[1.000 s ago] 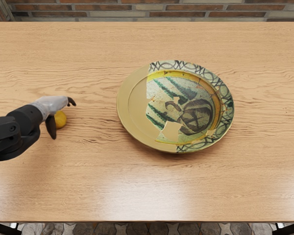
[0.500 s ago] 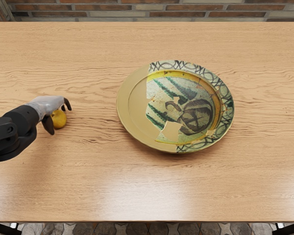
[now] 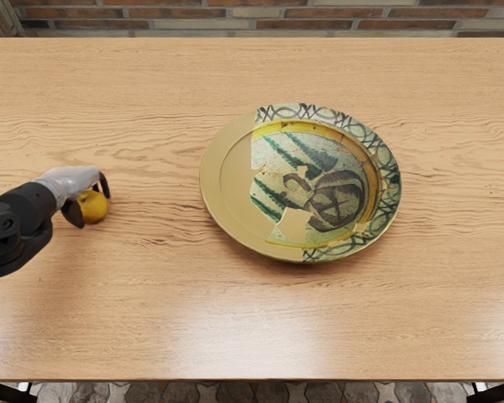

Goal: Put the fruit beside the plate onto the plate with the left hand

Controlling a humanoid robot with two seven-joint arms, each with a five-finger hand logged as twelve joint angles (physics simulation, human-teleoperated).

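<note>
The left hand [image 3: 77, 191] comes in over the table's left edge on a dark forearm, pale grey across the back and black at the fingertips [image 3: 105, 185]. It is curled almost closed around the fruit [image 3: 93, 206]: the thumb hooks round the near-left side and the other fingers fold over the top and far side, so the hand looks to be gripping it. The fruit is small, yellow and roundish, and it sits on the wood close to the left edge, about halfway between the near and far edges. So much of it is covered that I cannot tell which way it points or where its long axis runs.

Well apart from it, a little right of the table's [image 3: 235, 323] centre, lies the plate [image 3: 212, 180] — wide and shallow, plain gold on its left side, with green, yellow and dark painted patterns on its right. Nothing rests on it. Beyond the far edge runs a brick wall [image 3: 235, 18].
</note>
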